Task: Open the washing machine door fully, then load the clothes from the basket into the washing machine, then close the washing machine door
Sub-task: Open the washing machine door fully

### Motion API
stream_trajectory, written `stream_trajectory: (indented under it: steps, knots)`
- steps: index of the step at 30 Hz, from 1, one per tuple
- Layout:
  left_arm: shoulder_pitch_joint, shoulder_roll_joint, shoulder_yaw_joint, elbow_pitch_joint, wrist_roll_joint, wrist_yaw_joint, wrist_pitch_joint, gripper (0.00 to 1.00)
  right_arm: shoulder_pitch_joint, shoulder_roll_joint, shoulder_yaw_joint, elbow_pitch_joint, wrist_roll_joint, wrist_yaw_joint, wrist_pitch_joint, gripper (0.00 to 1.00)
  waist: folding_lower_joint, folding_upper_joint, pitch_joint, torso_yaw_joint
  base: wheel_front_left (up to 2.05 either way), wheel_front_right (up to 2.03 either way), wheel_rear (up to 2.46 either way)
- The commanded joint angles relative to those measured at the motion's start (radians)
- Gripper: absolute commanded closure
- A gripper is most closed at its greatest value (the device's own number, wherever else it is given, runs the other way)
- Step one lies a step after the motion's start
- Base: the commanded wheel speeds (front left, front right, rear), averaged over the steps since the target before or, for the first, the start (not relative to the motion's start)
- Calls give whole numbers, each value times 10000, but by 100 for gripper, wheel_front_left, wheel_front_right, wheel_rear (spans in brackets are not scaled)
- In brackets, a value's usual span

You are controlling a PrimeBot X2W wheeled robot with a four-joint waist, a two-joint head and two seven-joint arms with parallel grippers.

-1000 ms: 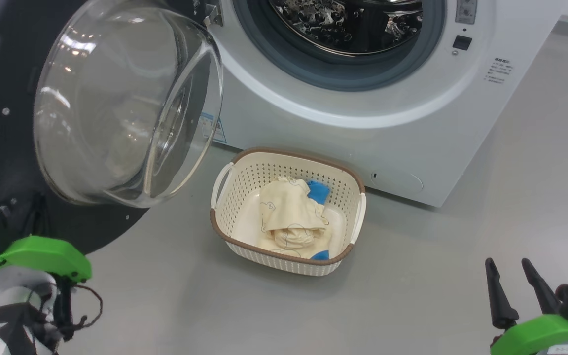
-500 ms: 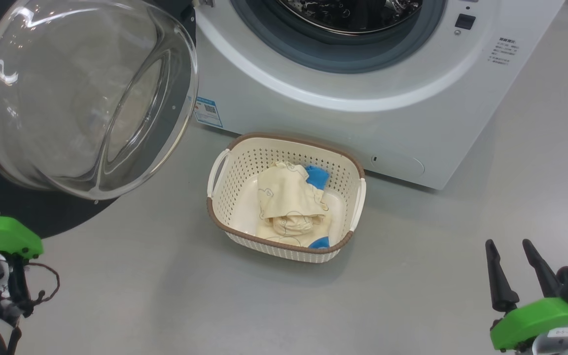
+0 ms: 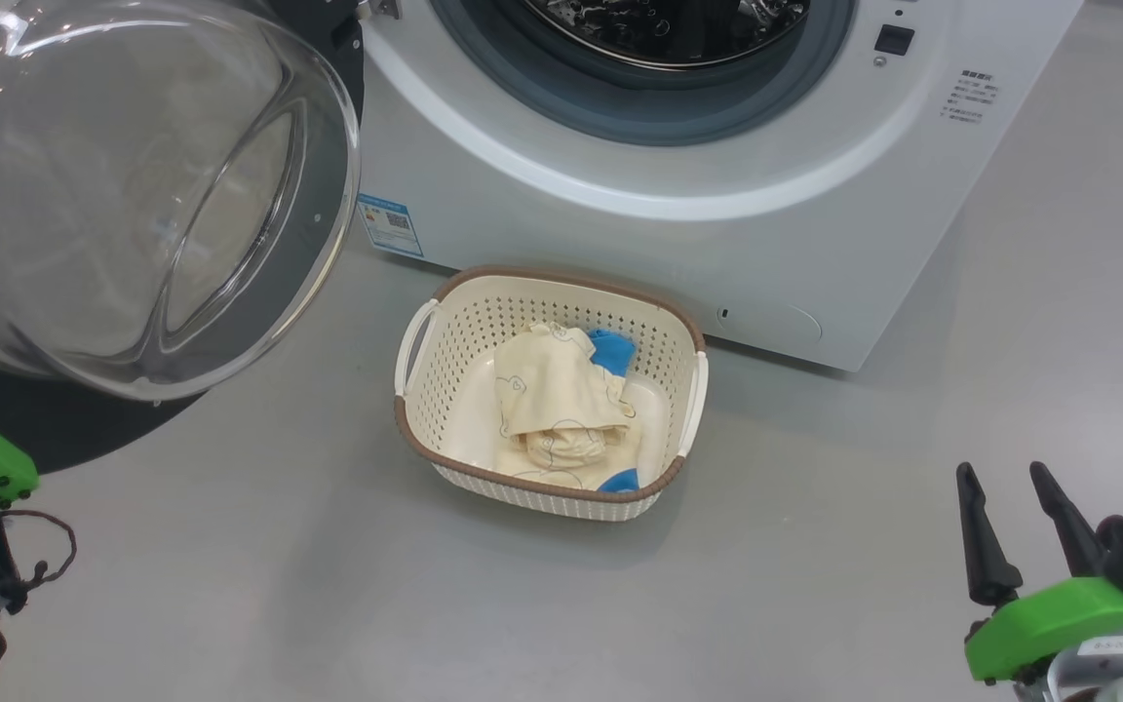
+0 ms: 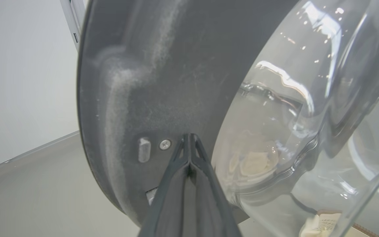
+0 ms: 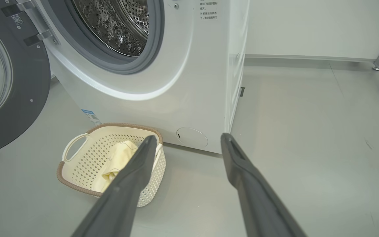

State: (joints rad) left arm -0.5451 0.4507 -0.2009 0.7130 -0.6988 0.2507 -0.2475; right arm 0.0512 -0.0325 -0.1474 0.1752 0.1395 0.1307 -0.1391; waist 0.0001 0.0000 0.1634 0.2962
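Head view: the washing machine door (image 3: 142, 185) has swung wider from the washing machine (image 3: 620, 224), with the left gripper (image 4: 189, 141), fingers together, against its dark inner face. The clothes (image 3: 552, 390) lie in the basket (image 3: 454, 361) before the machine. The right gripper (image 3: 1000, 473) is empty, fingers apart. Loading looks next.

Washer (image 3: 620, 234) white, grey gasket (image 3: 542, 107), steel drum (image 3: 659, 19) w/ hole pattern, blue label (image 3: 390, 224). Door (image 3: 133, 195): black rim, clear glass. Ahead-left of R gripper (image 3: 1000, 470) (dark fingers (image 3: 979, 546), green mount (image 3: 1059, 614)): basket (image 3: 561, 281) cream, perforated, brown woven rim, white handles (image 3: 412, 336); clothes (image 3: 552, 400) pale yellow w/ faint outline prints, plus bright blue. Floor (image 3: 815, 536) grey.
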Motion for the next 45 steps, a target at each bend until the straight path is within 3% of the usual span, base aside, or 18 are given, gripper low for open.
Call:
stream_trajectory:
  steps: [1, 9, 20, 21, 25, 26, 27, 28, 29, 36, 45]
  knots:
    - [-453, 568, 550, -189, 140, 991, -140, 100, -329, -177, 213, -253, -43, 0, -78, 0, -1, 0, -29, -28, 0, 0, 0]
    - [324, 103, 1045, -1000, 551, 970, -142, 100, -262, -177, 128, -182, -37, 0, -124, 0, -1, 0, -243, -142, 0, 0, 0]
    - [2325, -553, 1080, -3522, 1433, 872, -142, 100, -104, -177, -28, -194, -70, 0, -162, 0, -1, 0, -774, -487, 0, 0, 0]
    - [2508, -603, 1046, -3787, 1514, 912, -142, 96, -78, -177, -54, -197, -69, 0, -162, 0, -1, 0, -802, -516, 0, 0, 0]
    - [3199, -782, 688, -4754, 1789, 938, -142, 58, -6, -177, -82, -219, -100, 0, -157, 0, -1, 0, -956, -672, 0, 0, 0]
    - [3383, -842, 548, -4979, 1864, 947, -143, 32, 8, -177, -81, -233, -115, 0, -159, 0, -1, 0, -988, -716, 0, 0, 0]
    - [3383, -842, 548, -4979, 1864, 947, -143, 32, 8, -177, -81, -233, -115, 0, -159, 0, -1, 0, -988, -716, 0, 0, 0]
    - [3558, -930, 379, -5222, 1953, 940, -143, 11, 33, -177, -100, -247, -129, 0, -161, 0, -1, 0, -1024, -753, 0, 0, 0]
    - [3729, -1028, 190, -5437, 2026, 910, -143, 0, 57, -177, -110, -262, -136, 0, -158, 0, -1, 0, -1051, -804, 0, 0, 0]
    - [4309, -1676, -1021, -6151, 2462, 512, -143, 0, 122, -177, -106, -472, -230, 0, -77, 0, -1, 0, -1154, -1326, 0, 0, 0]
    - [4215, -2068, -1328, -5708, 2716, -24, -143, 0, 212, -177, 203, -637, -315, 0, 8, 0, -1, 0, -1434, -2196, 0, 0, 0]
